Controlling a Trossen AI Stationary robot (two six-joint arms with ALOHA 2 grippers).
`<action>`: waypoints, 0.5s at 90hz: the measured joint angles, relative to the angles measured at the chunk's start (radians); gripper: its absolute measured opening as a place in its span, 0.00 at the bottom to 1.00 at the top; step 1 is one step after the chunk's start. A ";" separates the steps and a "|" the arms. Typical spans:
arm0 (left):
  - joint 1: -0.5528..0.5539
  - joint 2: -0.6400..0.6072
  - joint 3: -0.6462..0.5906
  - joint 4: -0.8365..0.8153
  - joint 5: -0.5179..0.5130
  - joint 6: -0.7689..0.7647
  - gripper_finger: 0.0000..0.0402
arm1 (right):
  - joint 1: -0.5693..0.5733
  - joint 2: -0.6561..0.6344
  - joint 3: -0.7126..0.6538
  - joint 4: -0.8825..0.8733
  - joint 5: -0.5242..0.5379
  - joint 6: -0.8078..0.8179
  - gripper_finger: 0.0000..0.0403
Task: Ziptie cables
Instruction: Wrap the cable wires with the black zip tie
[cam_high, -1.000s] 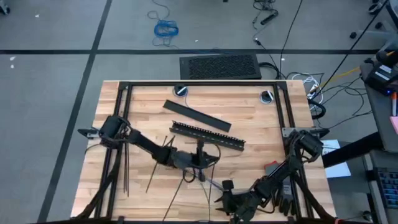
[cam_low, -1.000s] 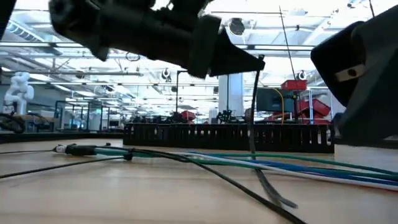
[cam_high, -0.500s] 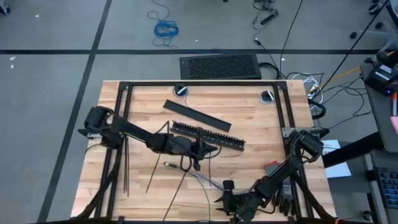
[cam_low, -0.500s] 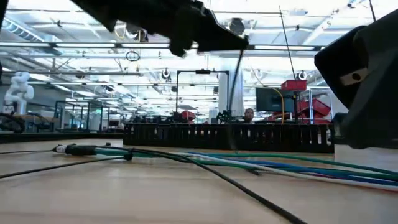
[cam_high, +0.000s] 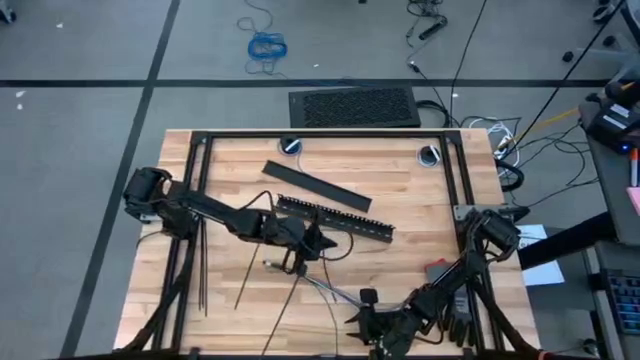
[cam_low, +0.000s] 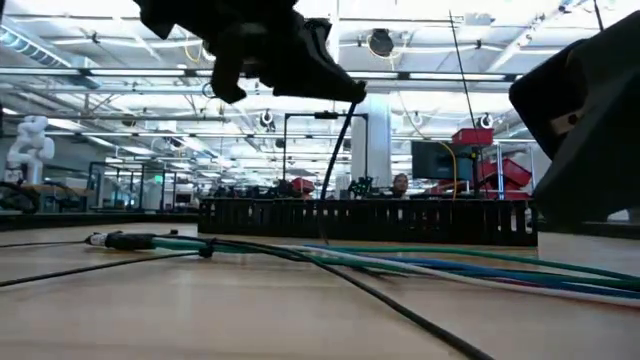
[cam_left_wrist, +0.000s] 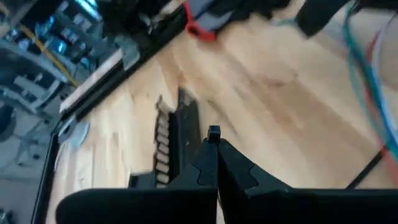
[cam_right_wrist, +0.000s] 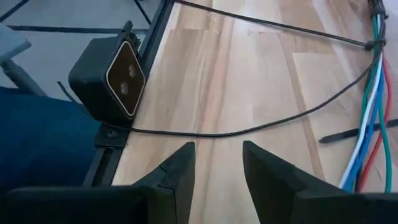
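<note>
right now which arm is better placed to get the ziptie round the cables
Left. Its end effector is shut on a thin black plastic ziptie hanging above the thin blue, green and grey cables. The right end effector is open at the table's near edge.

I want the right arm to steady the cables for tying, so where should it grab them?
Probably the middle of the cables, where the strands run together on the table, coming straight down with fingers across the run. The right gripper is open; the left gripper holds a ziptie.
</note>
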 joint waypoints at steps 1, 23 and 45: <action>0.000 -0.001 0.000 -0.009 -0.002 0.000 0.00 | 0.001 0.000 0.000 0.000 0.000 0.002 0.31; 0.004 -0.057 0.000 -0.141 -0.055 0.001 0.00 | 0.013 -0.001 0.000 -0.001 0.002 0.007 0.31; 0.002 -0.168 0.002 -0.148 -0.028 0.007 0.00 | 0.000 -0.001 0.000 0.000 0.004 -0.001 0.31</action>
